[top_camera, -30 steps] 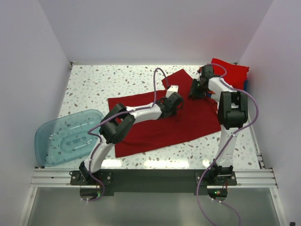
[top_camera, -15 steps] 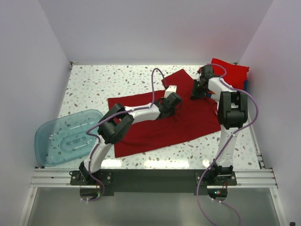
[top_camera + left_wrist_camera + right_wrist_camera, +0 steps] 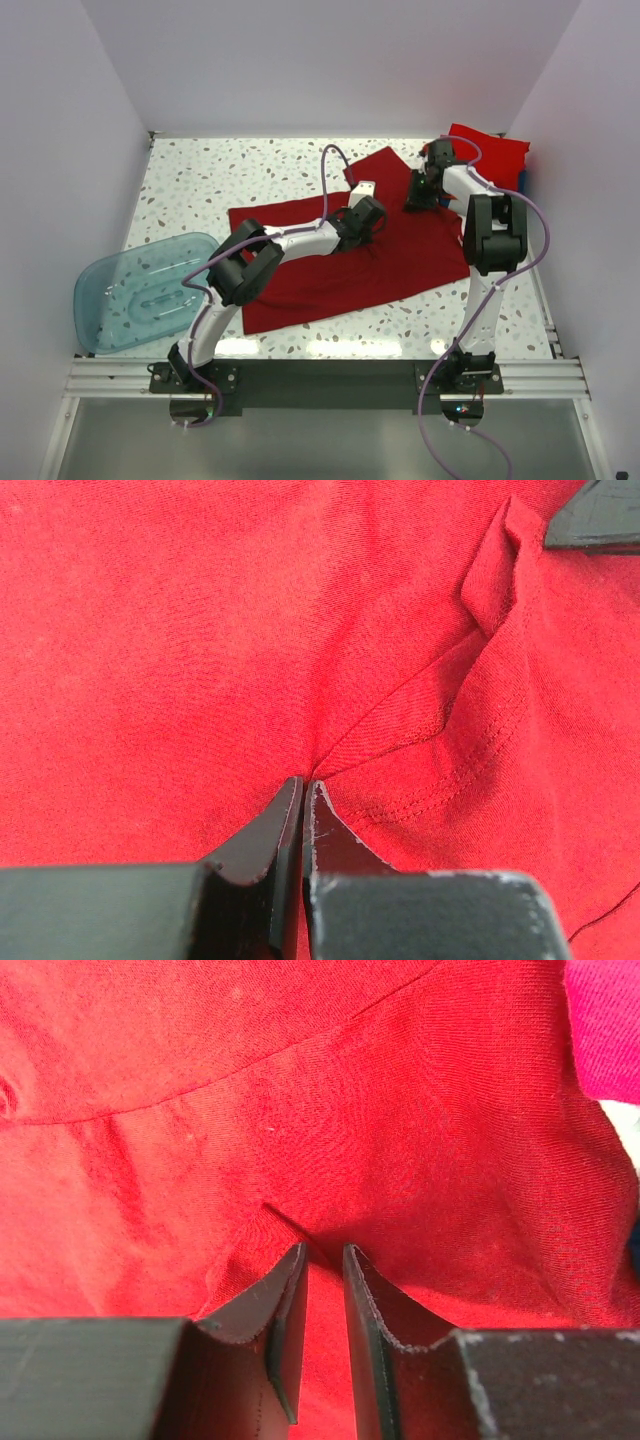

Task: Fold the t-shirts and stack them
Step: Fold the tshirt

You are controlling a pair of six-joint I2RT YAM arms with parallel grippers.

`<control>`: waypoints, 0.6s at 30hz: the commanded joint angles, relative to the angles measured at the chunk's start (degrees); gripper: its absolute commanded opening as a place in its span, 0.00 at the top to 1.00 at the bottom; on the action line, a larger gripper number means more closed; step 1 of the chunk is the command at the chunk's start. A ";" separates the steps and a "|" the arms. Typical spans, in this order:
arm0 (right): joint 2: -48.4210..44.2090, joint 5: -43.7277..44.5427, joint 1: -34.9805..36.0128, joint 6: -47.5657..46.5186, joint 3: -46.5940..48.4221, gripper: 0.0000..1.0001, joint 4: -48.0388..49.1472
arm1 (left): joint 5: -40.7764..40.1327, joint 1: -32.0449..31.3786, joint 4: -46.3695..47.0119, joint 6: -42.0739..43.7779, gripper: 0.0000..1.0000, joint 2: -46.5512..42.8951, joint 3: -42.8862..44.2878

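Dark red t-shirt (image 3: 330, 285), long axis left-right

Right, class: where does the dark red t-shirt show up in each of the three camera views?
Top external: dark red t-shirt spread across the middle of the table.
Left wrist: fills the frame.
Right wrist: fills nearly everything; magenta cloth top right.
Shared landmark: the left jaws pinching it, mid-shirt from above, bottom centre in the left wrist view.

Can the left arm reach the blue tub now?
Probably yes: the blue tub lies beside that arm with nothing between. But the left gripper is shut on the dark red t-shirt, so it must let go first.
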 commanded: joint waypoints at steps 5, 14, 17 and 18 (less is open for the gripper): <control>-2.79 -1.77 0.09 -0.96 -1.68 0.82 -0.15 | -0.77 0.82 0.11 -0.47 1.00 -3.02 -0.27; -2.61 -3.80 0.09 -1.22 -1.42 1.00 -0.59 | -0.95 0.91 -0.06 -0.65 1.00 -3.20 -0.36; -3.05 -3.63 0.01 -1.14 -1.42 1.00 -0.59 | -1.30 1.08 -0.15 -0.73 1.00 -3.64 -0.53; -3.66 -2.49 0.00 -1.14 -1.68 1.00 -0.68 | -1.56 1.00 -0.33 -0.91 1.00 -3.90 -0.88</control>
